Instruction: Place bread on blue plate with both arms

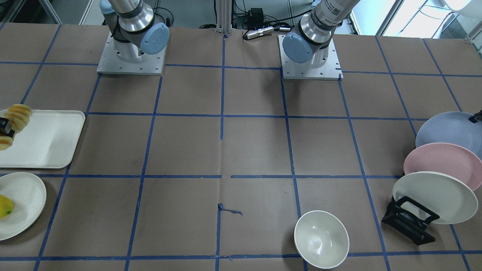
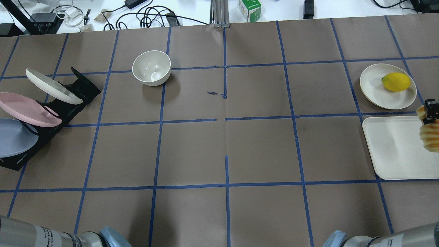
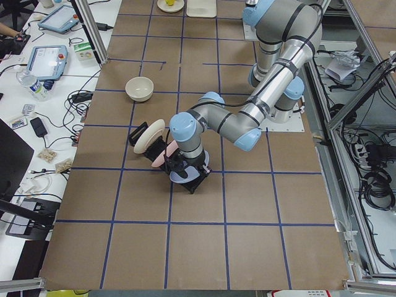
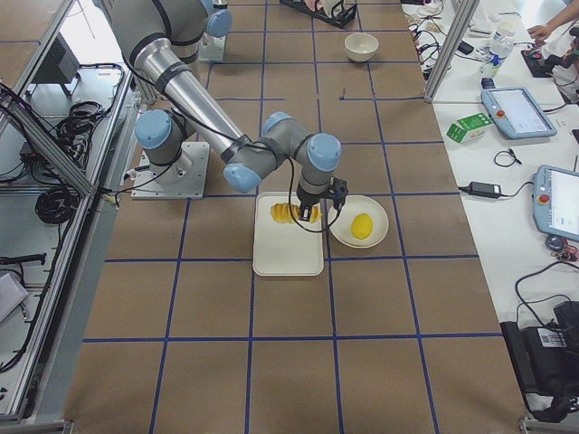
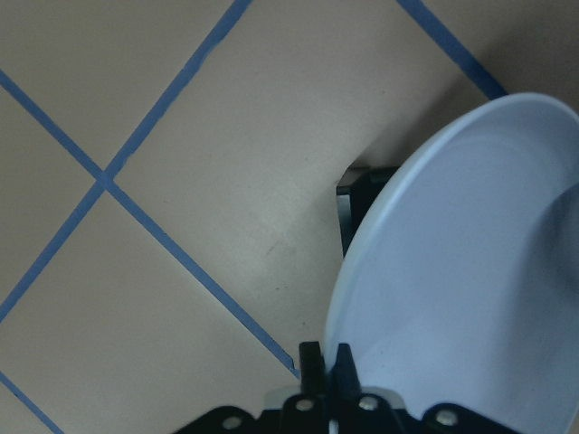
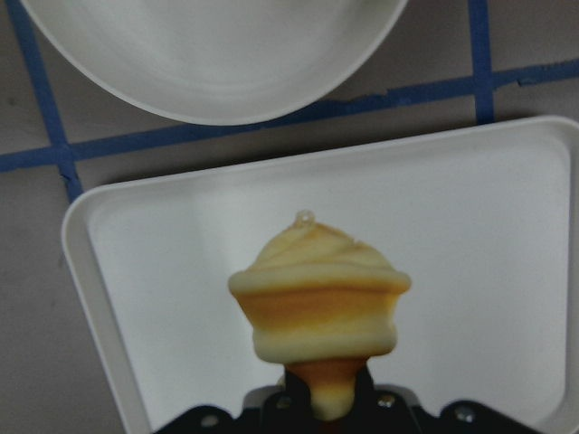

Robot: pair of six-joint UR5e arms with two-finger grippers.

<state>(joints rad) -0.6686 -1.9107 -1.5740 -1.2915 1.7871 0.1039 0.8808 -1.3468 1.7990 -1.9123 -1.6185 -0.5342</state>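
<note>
Right gripper (image 6: 330,398) closing on bread (image 6: 317,303). Loaf held crosswise, slices showing either side of fingers in front-facing view. Bread over white tray (image 6: 488,235). Left gripper (image 5: 326,362) pinched almost closed on rim of blue plate (image 5: 470,271). Plate tilted on edge in black rack (image 1: 410,222), on robot side of pink plate (image 1: 440,162). Bread and blue plate at opposite table ends.
</note>
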